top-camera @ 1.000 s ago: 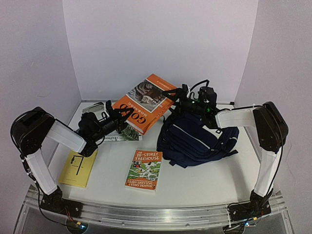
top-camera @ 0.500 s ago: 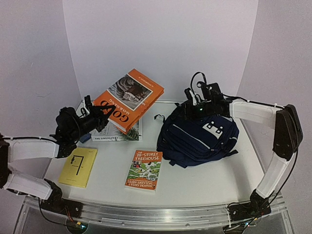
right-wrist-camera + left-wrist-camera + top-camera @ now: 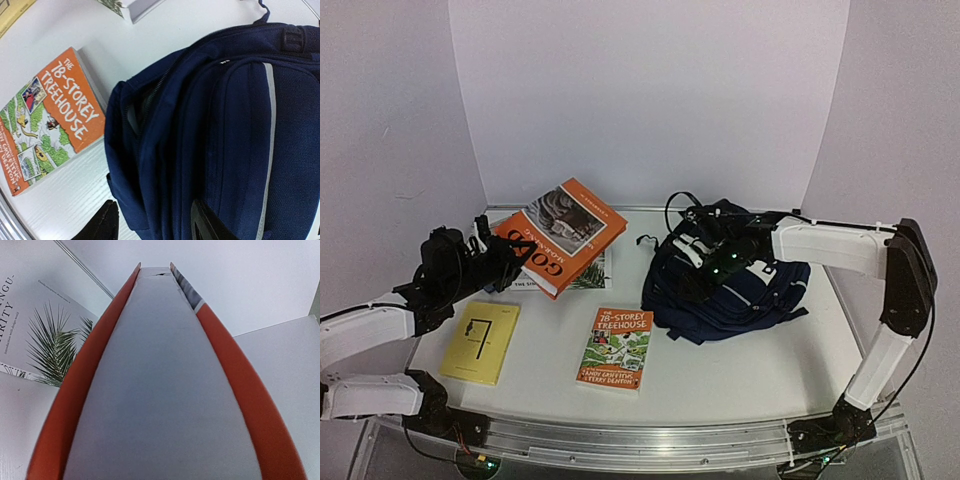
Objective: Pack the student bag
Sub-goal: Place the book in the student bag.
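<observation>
So, left gripper: clamping on a corner of the orange book, holding it tilted up off the table; its fingers aren't showing in the wrist view, only the page block between orange covers.
right gripper: jaws standing parted, hovering right over the student bag, not pinching anything I can see.
student bag: lying flat on the right side of the table, zip mouth gaping a little on the side toward the Treehouse book.
around: yellow book lying at near left, palm-leaf book lying below the raised one.
step: looks like a book is being carried over while the right is going for the opening.
next: right is needing to pinch the zip edge and lift it wide; left is needing to swing the book across, edge lined up with the gap.
</observation>
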`<act>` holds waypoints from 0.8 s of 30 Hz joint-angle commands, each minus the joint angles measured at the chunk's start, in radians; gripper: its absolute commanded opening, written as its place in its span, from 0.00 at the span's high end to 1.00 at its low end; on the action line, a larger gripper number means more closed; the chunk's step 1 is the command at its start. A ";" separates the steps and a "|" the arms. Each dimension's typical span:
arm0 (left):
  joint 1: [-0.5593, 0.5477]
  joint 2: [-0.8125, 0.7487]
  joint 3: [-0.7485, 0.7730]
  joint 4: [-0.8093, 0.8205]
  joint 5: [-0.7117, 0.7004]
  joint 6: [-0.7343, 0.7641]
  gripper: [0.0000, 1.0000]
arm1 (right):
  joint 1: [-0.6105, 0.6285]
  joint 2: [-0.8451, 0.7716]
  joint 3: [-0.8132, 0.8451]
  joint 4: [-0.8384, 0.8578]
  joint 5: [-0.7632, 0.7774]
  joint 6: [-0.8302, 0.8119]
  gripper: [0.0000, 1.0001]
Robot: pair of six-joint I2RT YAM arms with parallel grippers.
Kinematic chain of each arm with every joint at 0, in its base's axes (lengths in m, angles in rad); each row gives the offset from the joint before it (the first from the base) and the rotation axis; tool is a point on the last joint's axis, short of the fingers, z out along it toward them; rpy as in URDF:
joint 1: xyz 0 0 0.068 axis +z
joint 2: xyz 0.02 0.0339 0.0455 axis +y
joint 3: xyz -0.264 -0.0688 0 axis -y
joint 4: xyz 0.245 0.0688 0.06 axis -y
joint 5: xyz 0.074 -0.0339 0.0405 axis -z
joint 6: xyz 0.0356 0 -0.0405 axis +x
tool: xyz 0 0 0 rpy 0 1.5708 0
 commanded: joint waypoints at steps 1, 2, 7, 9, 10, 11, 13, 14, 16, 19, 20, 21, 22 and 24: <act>0.007 -0.053 -0.002 0.003 -0.025 0.017 0.96 | -0.005 0.029 -0.007 -0.020 0.076 -0.038 0.52; 0.008 -0.057 -0.003 -0.002 -0.025 0.018 0.96 | -0.005 0.035 -0.010 -0.021 0.074 -0.038 0.52; 0.009 -0.073 -0.001 -0.025 -0.030 0.030 0.96 | -0.002 0.050 -0.033 -0.023 0.059 -0.038 0.53; 0.011 -0.074 -0.003 -0.027 -0.028 0.031 0.96 | -0.001 0.049 -0.044 -0.023 0.049 -0.038 0.53; 0.011 -0.073 -0.004 -0.027 -0.027 0.031 0.96 | 0.000 0.049 -0.048 -0.023 0.045 -0.040 0.53; 0.011 -0.072 -0.004 -0.026 -0.027 0.031 0.96 | 0.001 0.048 -0.054 -0.023 0.044 -0.041 0.53; 0.011 -0.071 -0.005 -0.026 -0.025 0.029 0.96 | 0.004 0.050 -0.064 -0.023 0.046 -0.046 0.52; 0.011 -0.070 -0.007 -0.024 -0.025 0.028 0.96 | 0.004 0.053 -0.069 -0.023 0.054 -0.049 0.51; 0.012 -0.069 -0.012 -0.019 -0.026 0.025 0.96 | 0.004 0.065 -0.073 -0.023 0.079 -0.058 0.50; 0.012 -0.071 -0.015 -0.017 -0.021 0.019 0.96 | 0.004 0.083 -0.068 -0.023 0.120 -0.067 0.50; 0.012 -0.072 -0.017 -0.017 -0.020 0.018 0.96 | 0.004 0.087 -0.067 -0.023 0.129 -0.070 0.51; 0.012 -0.074 -0.018 -0.019 -0.020 0.018 0.96 | 0.004 0.092 -0.066 -0.023 0.138 -0.071 0.51; 0.012 -0.078 -0.018 -0.021 -0.019 0.018 0.96 | 0.004 0.093 -0.065 -0.024 0.148 -0.072 0.53; 0.012 -0.085 -0.017 -0.030 -0.019 0.018 0.96 | 0.004 0.091 -0.060 -0.025 0.166 -0.074 0.60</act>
